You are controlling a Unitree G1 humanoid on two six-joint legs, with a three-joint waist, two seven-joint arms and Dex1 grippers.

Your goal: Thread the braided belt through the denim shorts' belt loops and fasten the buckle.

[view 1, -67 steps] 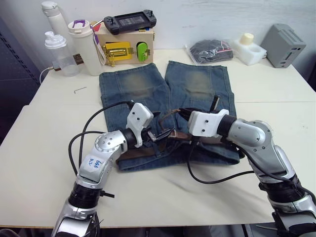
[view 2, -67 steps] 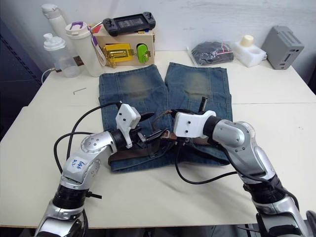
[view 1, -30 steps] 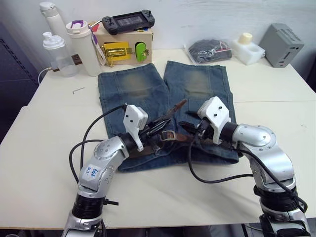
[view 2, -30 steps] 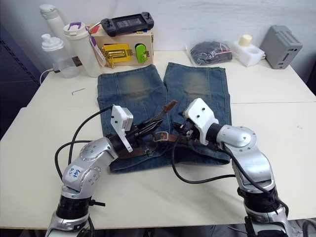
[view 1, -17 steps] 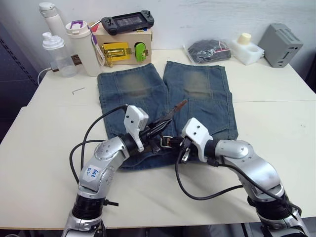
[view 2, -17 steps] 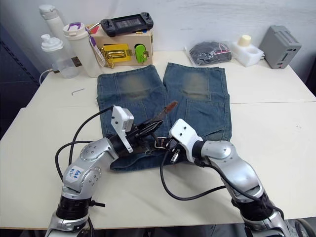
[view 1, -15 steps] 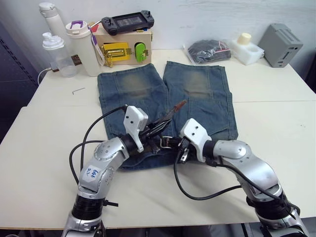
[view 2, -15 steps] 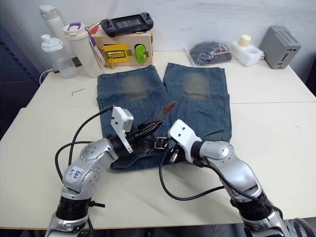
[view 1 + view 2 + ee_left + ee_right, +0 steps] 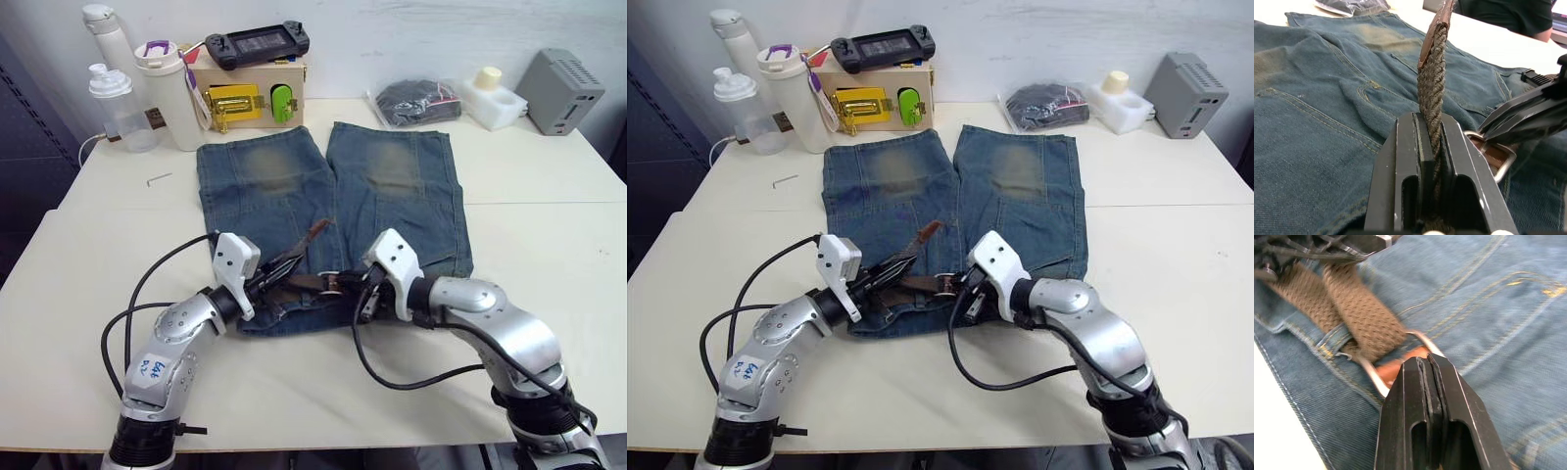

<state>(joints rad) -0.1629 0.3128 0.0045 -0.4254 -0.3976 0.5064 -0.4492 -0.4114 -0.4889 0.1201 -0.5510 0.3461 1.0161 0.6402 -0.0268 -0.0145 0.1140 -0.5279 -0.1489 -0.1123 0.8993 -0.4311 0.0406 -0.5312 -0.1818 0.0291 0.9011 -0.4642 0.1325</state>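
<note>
belt (image 9: pixel 306 240): lies along the shorts' (image 9: pixel 392 186) waistband at the near edge; free tip angles up and away toward the legs
buckle (image 9: pixel 1400 363): flat on the denim, belt running through it
left gripper (image 9: pixel 1431 128): clamped tight on the belt
right gripper (image 9: pixel 1426 363): fingers pressed together at the buckle, can't tell if anything's pinched
surface: pale table (image 9: pixel 549 245), bottles and a wooden box along the far edge
</note>
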